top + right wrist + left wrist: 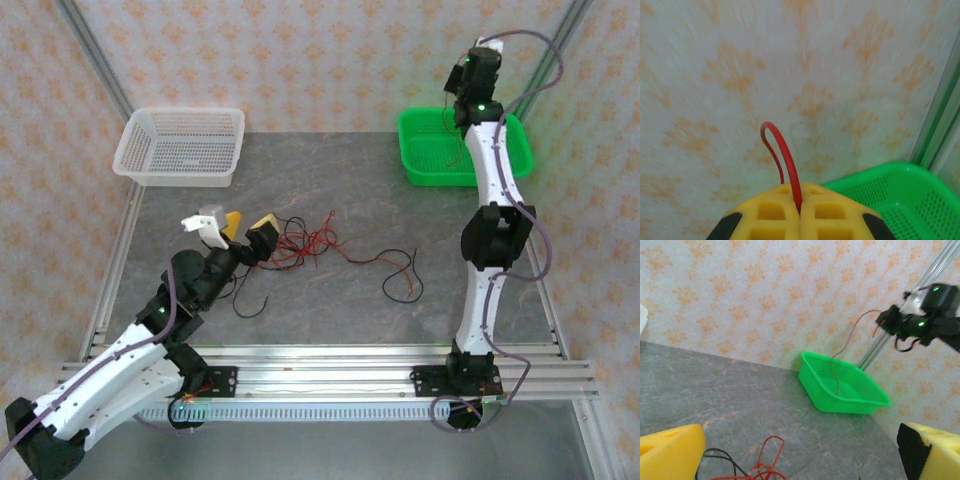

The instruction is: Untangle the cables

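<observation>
The right hand (800, 207) is pinching one thin, glossy red wire (786, 150) between its soft yellow foam pads (770, 215), the limp strand hanging into the green perforated plastic basket (840, 402), where its tip may be catching in the holes, so a hasty lift is risking a snag. The left hand (247, 226) is gaping wide high above the springy red-and-black tangle (300, 240) lying on the smooth grey counter (350, 180); closing at that height is pinching no strands.
</observation>
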Action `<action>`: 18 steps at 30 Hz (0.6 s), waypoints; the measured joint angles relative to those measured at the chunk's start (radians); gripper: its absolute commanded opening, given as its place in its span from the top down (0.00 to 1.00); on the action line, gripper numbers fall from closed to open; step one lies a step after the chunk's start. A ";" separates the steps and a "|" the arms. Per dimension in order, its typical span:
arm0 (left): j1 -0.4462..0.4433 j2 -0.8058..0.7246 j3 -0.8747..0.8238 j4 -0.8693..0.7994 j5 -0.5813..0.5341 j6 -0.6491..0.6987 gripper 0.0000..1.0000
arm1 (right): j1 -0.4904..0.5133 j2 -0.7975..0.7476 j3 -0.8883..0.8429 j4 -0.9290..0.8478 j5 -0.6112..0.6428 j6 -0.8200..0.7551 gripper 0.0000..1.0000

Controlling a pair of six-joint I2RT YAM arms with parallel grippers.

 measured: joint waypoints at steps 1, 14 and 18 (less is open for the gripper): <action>0.000 -0.013 0.001 -0.023 0.000 -0.004 0.01 | 0.000 0.024 0.000 0.000 0.001 0.005 1.00; 0.000 0.026 0.075 -0.224 -0.037 -0.084 0.11 | -0.015 0.187 -0.176 -0.032 0.011 0.155 0.96; 0.000 0.064 0.118 -0.274 -0.046 -0.132 0.16 | -0.015 0.216 -0.181 -0.091 0.012 0.210 0.70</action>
